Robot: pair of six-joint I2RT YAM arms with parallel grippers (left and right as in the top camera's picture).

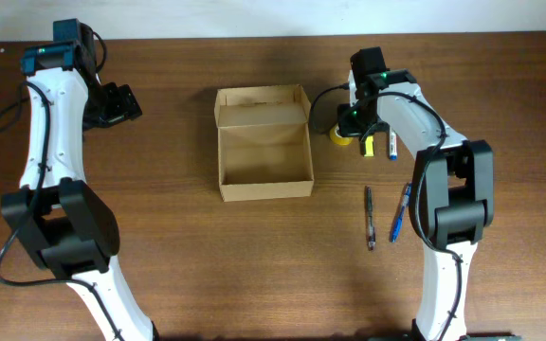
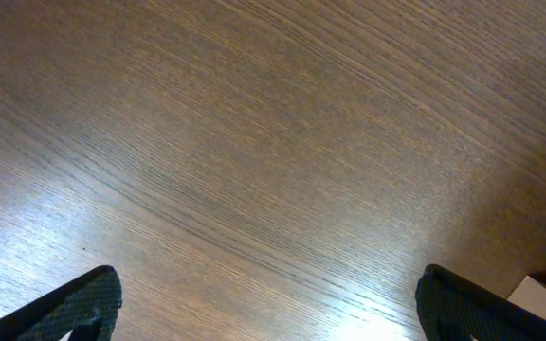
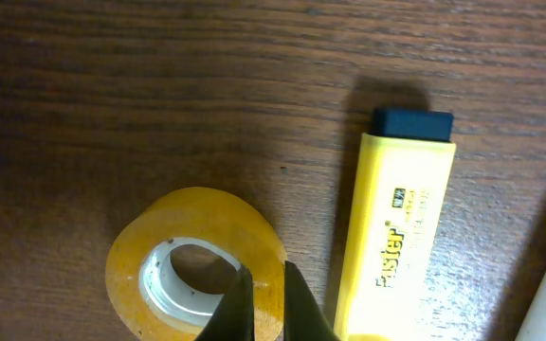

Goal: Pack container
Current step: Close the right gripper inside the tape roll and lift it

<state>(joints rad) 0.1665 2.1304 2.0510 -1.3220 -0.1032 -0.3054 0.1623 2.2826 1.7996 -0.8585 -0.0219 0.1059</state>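
The container point(image 1: 263, 175) is a tan cardboard box, open, with its lid flap point(image 1: 262, 98) folded back at the far side; it looks empty. My right gripper point(image 1: 355, 126) is just right of the box. In the right wrist view its fingers point(image 3: 263, 298) are shut on the wall of a yellow tape roll point(image 3: 192, 260), one finger inside the hole. The roll point(image 1: 337, 135) is at table level. My left gripper point(image 1: 121, 102) is open and empty over bare table, far left of the box; its fingers show wide apart in the left wrist view point(image 2: 273, 308).
A yellow highlighter point(image 3: 396, 227) lies right beside the tape roll, with a white and blue marker point(image 1: 391, 145) beyond it. A dark pen point(image 1: 369, 216) and a blue pen point(image 1: 401, 210) lie nearer the front right. The table is brown wood.
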